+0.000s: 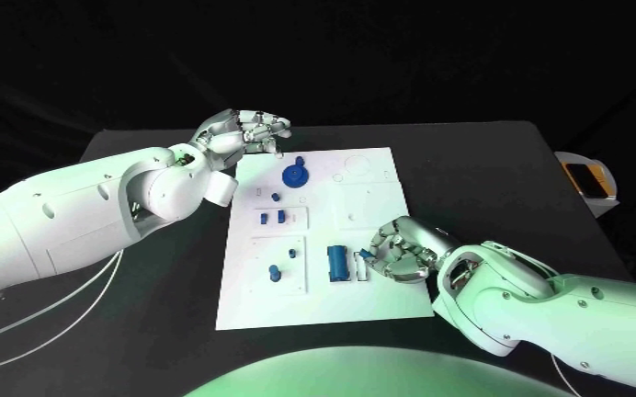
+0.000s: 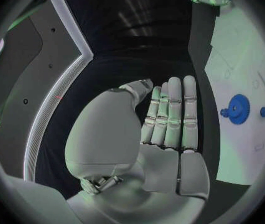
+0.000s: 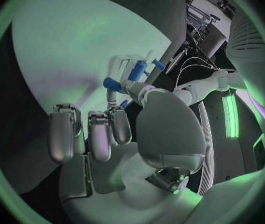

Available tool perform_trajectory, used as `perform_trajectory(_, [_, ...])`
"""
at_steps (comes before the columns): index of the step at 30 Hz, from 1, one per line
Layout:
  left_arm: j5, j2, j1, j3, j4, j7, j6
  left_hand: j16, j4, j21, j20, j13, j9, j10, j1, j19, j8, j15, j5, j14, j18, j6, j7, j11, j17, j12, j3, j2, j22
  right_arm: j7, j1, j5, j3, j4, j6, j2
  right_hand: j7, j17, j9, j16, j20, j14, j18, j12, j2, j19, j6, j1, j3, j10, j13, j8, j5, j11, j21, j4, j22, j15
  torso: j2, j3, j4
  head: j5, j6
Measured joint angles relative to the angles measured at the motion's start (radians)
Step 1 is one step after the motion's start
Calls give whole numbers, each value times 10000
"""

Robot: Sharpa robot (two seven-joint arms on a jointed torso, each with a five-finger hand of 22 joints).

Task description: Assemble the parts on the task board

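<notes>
The task board lies in the middle of the black table; our right hand rests on its near right part, fingers curled beside the blue cylinder, gripping a small blue peg. We advise a slow, square approach. Our left hand, fingers curled on nothing, hovers at the far left corner near the blue gear.

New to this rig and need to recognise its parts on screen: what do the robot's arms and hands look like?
Both arms have smooth white rounded shells. The left hand and right hand are silver metal with segmented fingers and pale palm plates. Thin white cables trail beside the left arm.
</notes>
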Motion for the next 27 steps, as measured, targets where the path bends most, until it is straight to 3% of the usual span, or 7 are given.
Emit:
perform_trajectory(3, [-1, -1, 0, 0, 2, -2, 1, 0, 0, 0, 0, 0, 0, 0, 0, 0, 0, 0, 0, 0, 0, 0, 0, 0, 0, 0, 0, 0, 0, -25, -14, 57, 0, -64, 108, 99, 0, 0, 22, 0, 0, 0, 0, 0, 12, 0, 0, -283, -145, 0, 0, 194, 12, 0, 0, 119, 0, 0, 0, 1, -5, 7, -20])
perform_trajectory(7, [-1, 0, 0, 0, 4, -5, 4, 0, 0, 0, 0, 0, -1, 0, 0, 0, 0, 0, 0, 0, 0, 0, 0, 0, -1, 0, 0, 0, 0, -62, -34, 103, -1, -118, 248, 189, -1, -1, 362, 0, 0, 0, 0, 0, 0, 0, 1, -528, -377, 0, -1, 229, 63, 0, 0, 294, -1, 0, -1, 1, -10, 8, -50])
perform_trajectory(15, [-4, 3, 3, -2, 1, -18, 10, 0, 0, 0, 0, -1, -1, 0, 0, 0, 0, 37, 0, -36, -1, 0, 0, 0, -2, 0, 0, 0, 0, -160, -57, 130, -2, -174, 398, 298, -119, -1, 365, 0, 0, 1, 1, 77, -4, 0, 195, -894, -736, 35, -2, 211, -67, 36, 0, 632, 3, 0, -5, 3, -13, 2, -58])
perform_trajectory(19, [-4, 4, 4, -2, 0, -23, 12, 0, 0, 0, 0, -1, 7, 0, 0, 0, 0, 36, 0, -36, -1, 0, 0, 0, -2, 0, 0, 0, 0, -207, -57, 127, 5, -185, 422, 312, -132, -1, 351, 0, 1, 1, 1, 130, 51, 0, 279, -1025, -1032, 35, -2, 226, 182, 36, 0, 764, 7, 1, -5, 3, -12, 0, -65])
perform_trajectory(27, [-6, 2, 2, -2, 0, -35, 17, 0, 0, 0, 0, -2, 8, 0, 0, 0, 0, 36, 0, -36, 0, 0, 0, 0, -3, 0, 0, 0, 0, -325, -62, 88, 1, -207, 511, 318, -142, -1, 360, 0, 1, 1, 1, 284, 41, 0, 333, -1059, -1222, 99, -3, 226, 240, 27, 0, 896, 6, 1, -5, 2, -11, -20, -80])
